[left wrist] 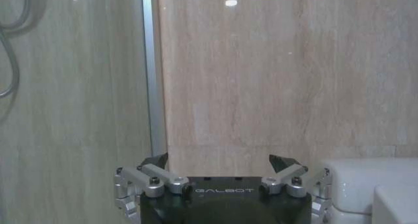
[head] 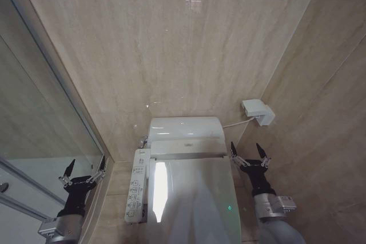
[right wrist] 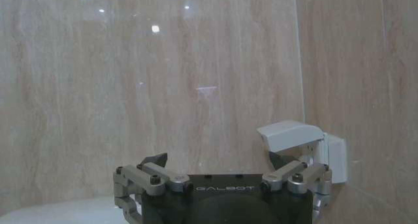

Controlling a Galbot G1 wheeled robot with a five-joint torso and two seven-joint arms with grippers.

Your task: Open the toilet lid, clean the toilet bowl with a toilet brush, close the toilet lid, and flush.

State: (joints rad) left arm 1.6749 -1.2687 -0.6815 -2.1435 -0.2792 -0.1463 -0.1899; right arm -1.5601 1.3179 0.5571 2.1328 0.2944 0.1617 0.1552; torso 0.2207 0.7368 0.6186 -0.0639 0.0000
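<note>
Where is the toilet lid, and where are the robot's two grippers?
toilet lid (head: 197, 198): head view, shut top.
left gripper (head: 84, 168): head view, between fingertips.
right gripper (head: 249, 151): head view, between fingertips.

The word "GALBOT" stood in pale letters on the black body of the left gripper (left wrist: 219, 164), just behind its spread fingers. The same "GALBOT" mark stood on the black body of the right gripper (right wrist: 219, 161), likewise just behind its parted fingers. The markings on the side control panel (head: 137, 190) were too small to read.
</note>
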